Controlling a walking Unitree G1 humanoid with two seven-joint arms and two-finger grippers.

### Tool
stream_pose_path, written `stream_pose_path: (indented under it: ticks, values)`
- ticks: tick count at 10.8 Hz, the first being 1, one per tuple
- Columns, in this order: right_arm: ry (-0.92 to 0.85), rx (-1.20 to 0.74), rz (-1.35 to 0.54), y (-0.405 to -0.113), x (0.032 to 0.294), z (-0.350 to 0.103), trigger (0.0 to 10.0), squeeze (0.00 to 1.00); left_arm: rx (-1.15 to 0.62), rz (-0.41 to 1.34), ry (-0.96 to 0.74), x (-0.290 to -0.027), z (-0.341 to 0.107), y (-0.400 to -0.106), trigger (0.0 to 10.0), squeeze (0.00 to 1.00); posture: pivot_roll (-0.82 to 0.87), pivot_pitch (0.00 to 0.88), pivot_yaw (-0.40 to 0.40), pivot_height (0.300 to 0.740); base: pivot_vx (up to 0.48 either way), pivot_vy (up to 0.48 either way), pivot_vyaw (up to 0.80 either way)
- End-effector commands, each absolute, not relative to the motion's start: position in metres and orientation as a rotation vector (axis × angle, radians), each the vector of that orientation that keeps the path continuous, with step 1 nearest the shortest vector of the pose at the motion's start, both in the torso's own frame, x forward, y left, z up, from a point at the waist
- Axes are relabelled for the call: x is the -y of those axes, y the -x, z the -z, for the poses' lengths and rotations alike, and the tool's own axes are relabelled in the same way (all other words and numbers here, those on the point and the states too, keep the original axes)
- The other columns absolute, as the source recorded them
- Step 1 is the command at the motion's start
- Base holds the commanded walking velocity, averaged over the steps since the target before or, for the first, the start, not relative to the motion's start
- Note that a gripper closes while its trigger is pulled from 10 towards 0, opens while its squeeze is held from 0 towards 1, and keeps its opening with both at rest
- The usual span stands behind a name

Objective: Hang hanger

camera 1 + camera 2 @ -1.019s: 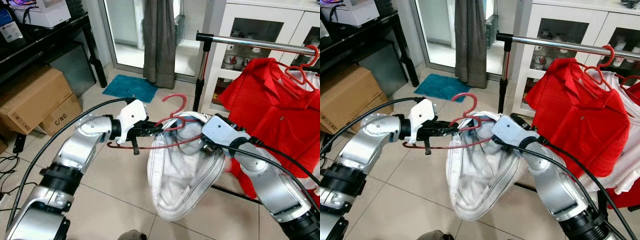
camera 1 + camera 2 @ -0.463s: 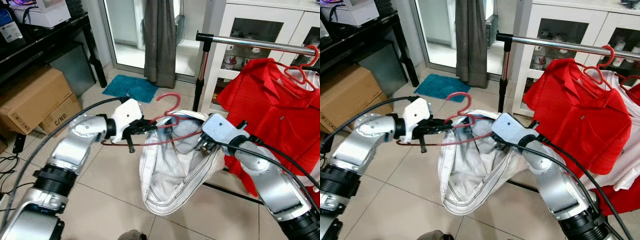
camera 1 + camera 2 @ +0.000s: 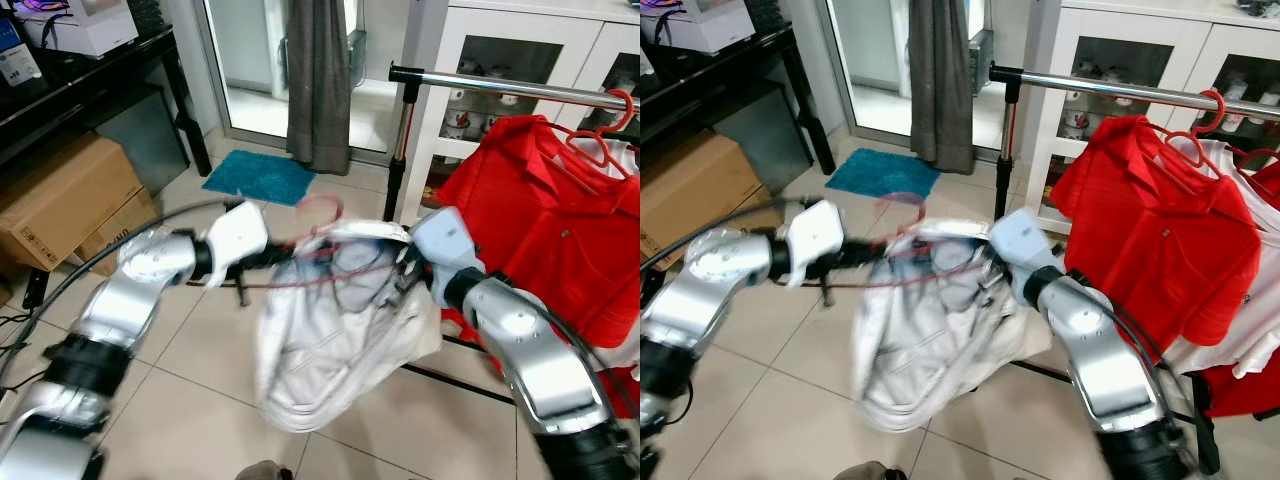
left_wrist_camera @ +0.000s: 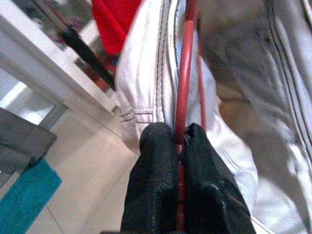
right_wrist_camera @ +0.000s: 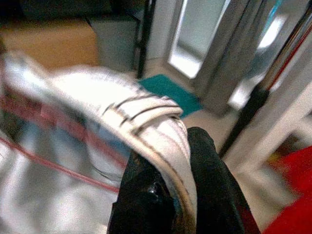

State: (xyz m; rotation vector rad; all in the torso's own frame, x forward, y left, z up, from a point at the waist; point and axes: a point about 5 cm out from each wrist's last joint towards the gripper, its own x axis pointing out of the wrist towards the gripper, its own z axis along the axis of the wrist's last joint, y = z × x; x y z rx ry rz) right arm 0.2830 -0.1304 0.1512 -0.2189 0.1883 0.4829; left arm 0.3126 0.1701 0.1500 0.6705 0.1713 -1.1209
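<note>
Beige floor tiles [image 3: 190,400] lie below; left end effector [image 4: 179,146] pinches the red hanger [image 4: 185,73], right end effector [image 5: 168,161] clamps the white garment [image 3: 330,340].

left claw [image 4: 181,141] clamped, right claw [image 5: 179,161] clamped

Glossy red hanger [image 4: 185,73] (stitched cloth garment [image 4: 234,97]).
</note>
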Motion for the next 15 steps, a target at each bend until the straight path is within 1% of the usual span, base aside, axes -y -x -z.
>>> stream_pose_path:
  ticks: [1,2,3,4,5,6,7,8,9,10,12,13,14,15]
  values:
    - [0.136,-0.132,-0.457,-0.288,0.140,-0.173,0.0,0.00,-0.219,1.142,-0.721,-0.179,-0.143,-0.306,0.0,0.00,-0.06,0.000,0.059,0.740,0.000,0.000,0.00]
    - [0.088,-0.172,-0.440,-0.293,0.147,-0.171,0.0,0.00,-0.203,1.194,-0.686,-0.179,-0.142,-0.297,0.0,0.00,-0.07,0.000,0.060,0.740,0.000,0.000,0.00]
    - [0.104,-0.231,-0.386,-0.300,0.161,-0.160,0.0,0.00,-0.159,1.214,-0.582,-0.177,-0.148,-0.288,0.0,0.00,-0.07,0.000,0.058,0.740,0.000,0.000,0.00]
    - [0.146,-0.294,-0.335,-0.301,0.175,-0.147,0.0,0.00,-0.126,1.234,-0.521,-0.179,-0.156,-0.279,0.0,0.00,-0.07,0.000,0.052,0.740,0.000,0.000,0.00]
    - [0.126,-0.352,-0.307,-0.300,0.186,-0.134,0.0,0.00,-0.145,1.258,-0.468,-0.185,-0.162,-0.266,0.0,0.00,-0.07,0.000,0.049,0.740,0.000,0.000,0.00]
    - [0.068,-0.412,-0.289,-0.295,0.197,-0.116,0.0,0.00,-0.211,1.263,-0.465,-0.196,-0.165,-0.251,0.0,0.00,-0.07,0.000,0.044,0.740,0.000,0.000,0.00]
    - [0.006,-0.441,-0.298,-0.291,0.201,-0.108,0.0,0.00,-0.259,1.245,-0.481,-0.205,-0.166,-0.244,0.0,0.00,-0.07,0.000,0.038,0.740,0.000,0.000,0.00]
    - [-0.074,-0.464,-0.309,-0.286,0.204,-0.099,0.0,0.00,-0.267,1.216,-0.439,-0.212,-0.172,-0.239,0.0,0.00,-0.07,0.000,0.038,0.740,0.000,0.000,0.00]
    - [-0.155,-0.501,-0.271,-0.280,0.208,-0.086,0.0,0.00,-0.201,1.097,-0.313,-0.215,-0.179,-0.245,0.0,0.00,-0.07,0.000,0.044,0.740,0.000,0.000,0.00]
    - [-0.190,-0.533,-0.221,-0.270,0.214,-0.073,0.0,0.00,-0.245,0.982,-0.263,-0.227,-0.172,-0.243,0.0,0.00,-0.08,0.000,0.051,0.740,0.000,0.000,0.00]
    - [-0.242,-0.517,-0.155,-0.256,0.218,-0.068,0.0,0.00,-0.247,0.825,-0.206,-0.232,-0.161,-0.239,0.0,0.00,-0.08,0.000,0.052,0.740,0.000,0.000,0.00]
    - [-0.286,-0.463,-0.081,-0.251,0.218,-0.069,0.0,0.00,-0.211,0.686,-0.136,-0.226,-0.146,-0.246,0.0,0.00,-0.08,0.000,0.058,0.740,0.000,0.000,0.00]
    - [-0.307,-0.395,0.023,-0.246,0.216,-0.070,0.0,0.00,-0.193,0.524,-0.040,-0.201,-0.115,-0.255,0.0,0.00,-0.10,0.000,0.066,0.740,0.000,0.000,0.00]
    - [-0.324,-0.360,0.081,-0.244,0.216,-0.072,0.0,0.00,-0.171,0.454,0.003,-0.190,-0.104,-0.257,0.0,0.00,-0.12,0.000,0.074,0.740,0.000,0.000,0.00]
